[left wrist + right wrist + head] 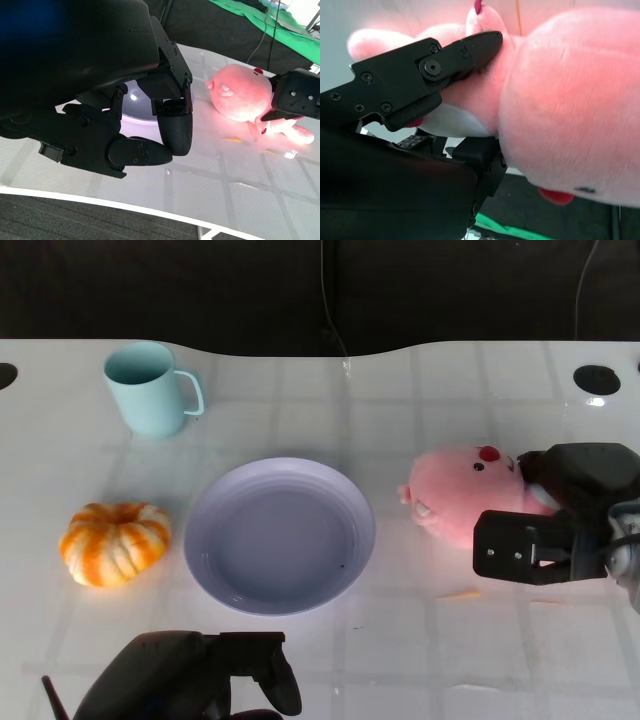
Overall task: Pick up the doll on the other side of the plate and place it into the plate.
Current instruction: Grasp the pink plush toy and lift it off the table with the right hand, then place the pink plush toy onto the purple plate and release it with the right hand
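Left hand point(215, 680) curled near edge, right hand point(560, 515) closing on doll point(455, 495)

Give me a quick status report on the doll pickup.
Right hand closing around pink doll, doll on table right of plate. Left hand idle, fingers curled, holding nothing. Plate bare, path clear.

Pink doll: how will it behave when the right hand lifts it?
The pink doll looks plush, so probably light and squashy; the right hand fingers seem to dent it. Its rounded body may sag or twist. The fuzzy surface is unlikely to slip.
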